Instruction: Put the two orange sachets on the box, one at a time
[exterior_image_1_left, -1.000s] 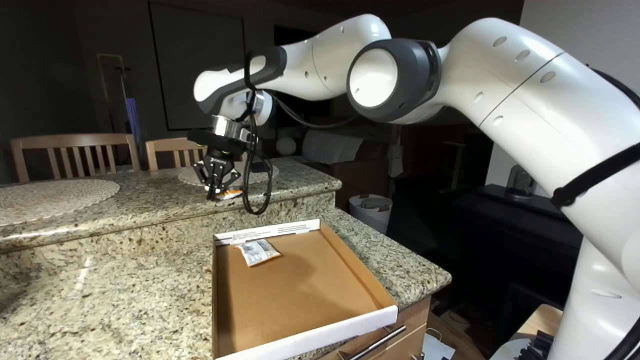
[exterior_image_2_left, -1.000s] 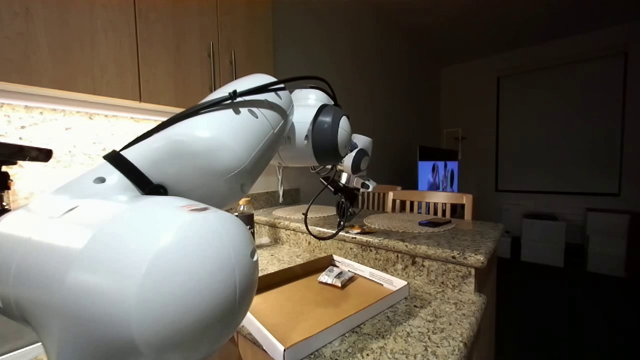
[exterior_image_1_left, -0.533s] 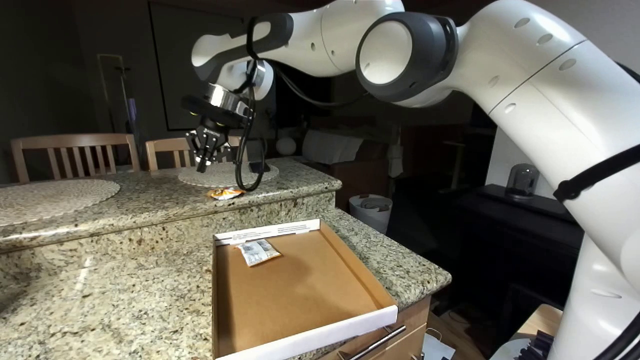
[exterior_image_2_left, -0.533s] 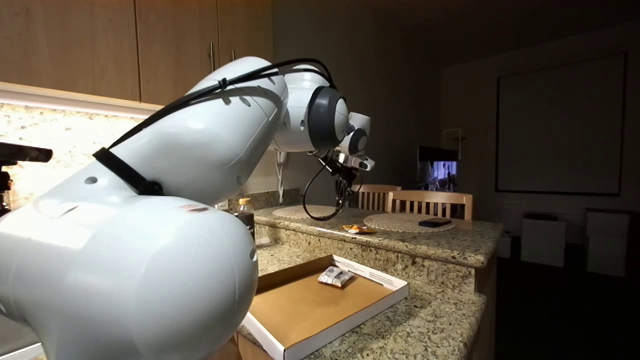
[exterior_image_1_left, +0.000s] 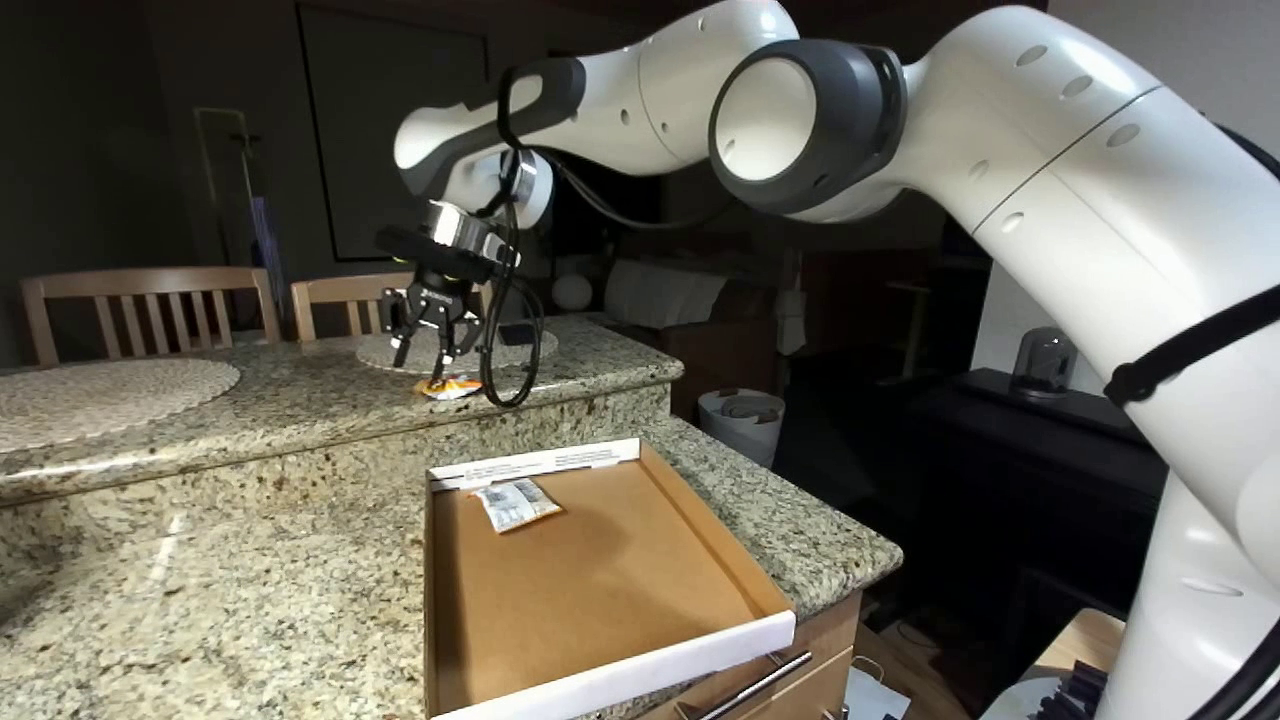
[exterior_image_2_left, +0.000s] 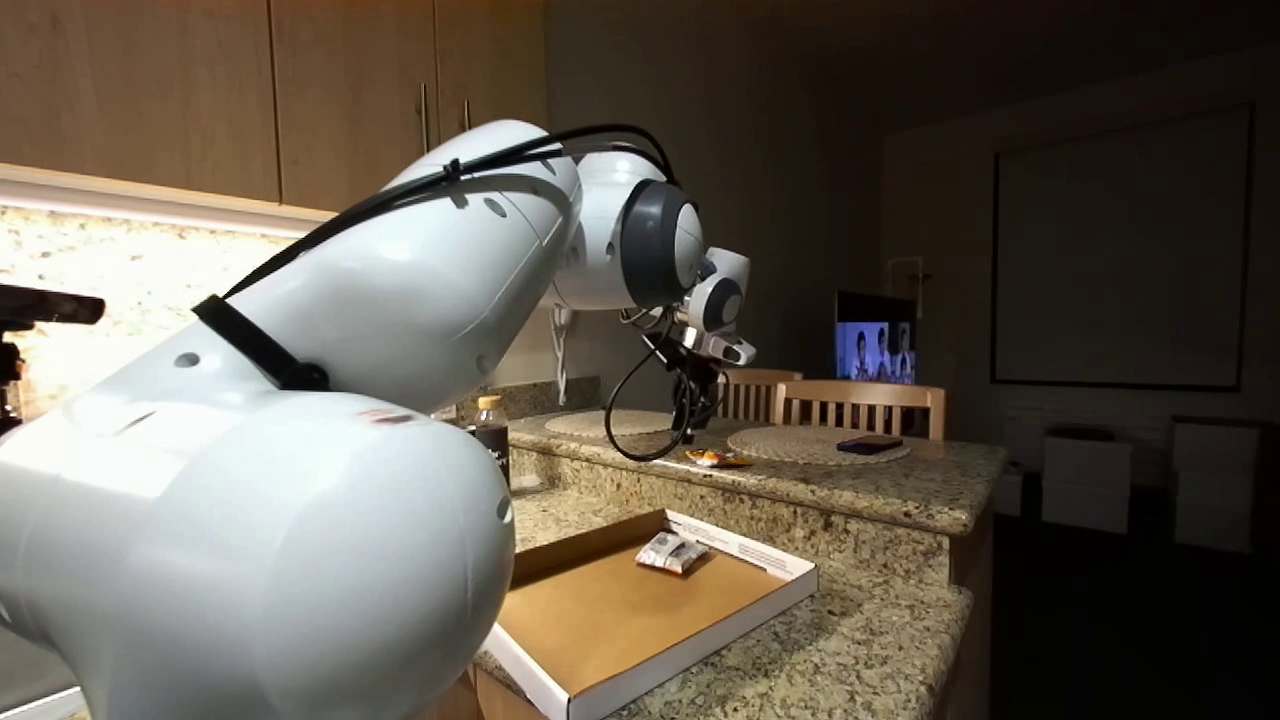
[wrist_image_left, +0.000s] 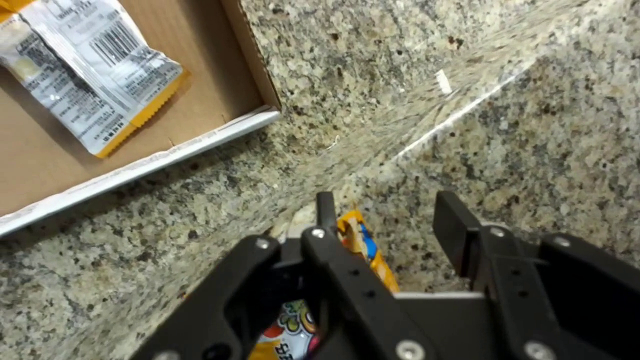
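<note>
Currently, raised tabletop (exterior_image_1_left: 300, 395): speckled granite, shiny front edge.
Tool (exterior_image_1_left: 418, 371): jaws stand partly apart, gripping nothing; you cannot confirm contact below.
Loose orange sachet (exterior_image_1_left: 460, 388): lies near that edge, below the tool; printed film, probably light, soft, slippery. You should pinch its middle gently; hard pressure may crush any contents.
Boxed orange sachet (exterior_image_1_left: 517, 503): rests in the box (exterior_image_1_left: 610, 590), near a corner; silvery printed face up, serrated end.
Box: shallow brown cardboard, white rim; its walls may flex if you bump them.

Silvery sachet (exterior_image_2_left: 668, 553) inside box (exterior_image_2_left: 610, 612); orange sachet (exterior_image_2_left: 716, 459) on raised counter (exterior_image_2_left: 900, 490), near placemat (exterior_image_2_left: 785, 446).
</note>
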